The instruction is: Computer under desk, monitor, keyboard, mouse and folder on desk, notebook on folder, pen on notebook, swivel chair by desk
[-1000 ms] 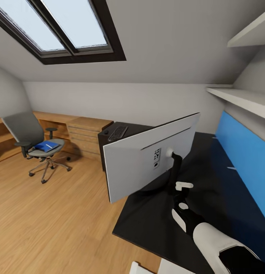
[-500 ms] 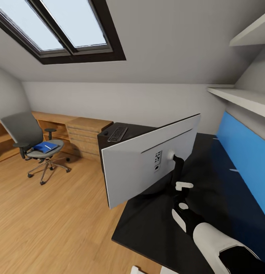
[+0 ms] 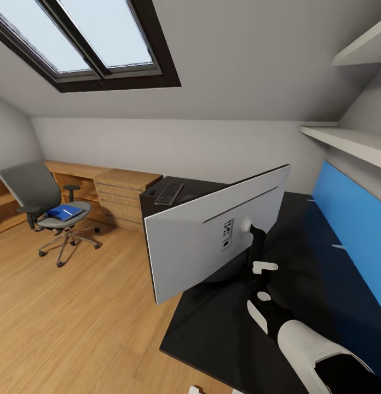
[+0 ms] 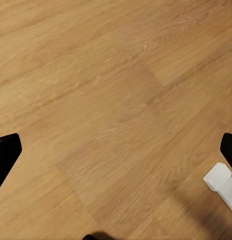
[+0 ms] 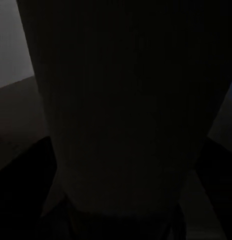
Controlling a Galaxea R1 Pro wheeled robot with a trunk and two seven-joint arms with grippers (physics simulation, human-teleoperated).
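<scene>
change: whole view slides a touch vs 1 s back, chair and desk edge drifting in frame, arm and screen staying put together, so probably the base rolling with the load, not the things moving
meaning: looks like mid-carry, monitor not yet set down
left gripper [image 4: 117,149]: 1, spread wide, empty, hanging over bare wood floor [image 4: 111,85]
right gripper [image 3: 260,269]: 1, clamped on the monitor's stand by the look of it, wrist cam just dark column up close
monitor [image 3: 212,235]: 1, tilted, back towards the camera, over the near edge of the desk [image 3: 305,295]
keyboard [image 3: 169,192]: 1, lying on the far end of the black desk top, past the monitor
mouse [image 3: 152,192]: 1 small dark blob just beside the keyboard, hard to be sure
swivel chair [image 3: 40,197]: 1, well apart from the desk
folder [image 3: 64,212]: 1, blue, on the chair seat
</scene>
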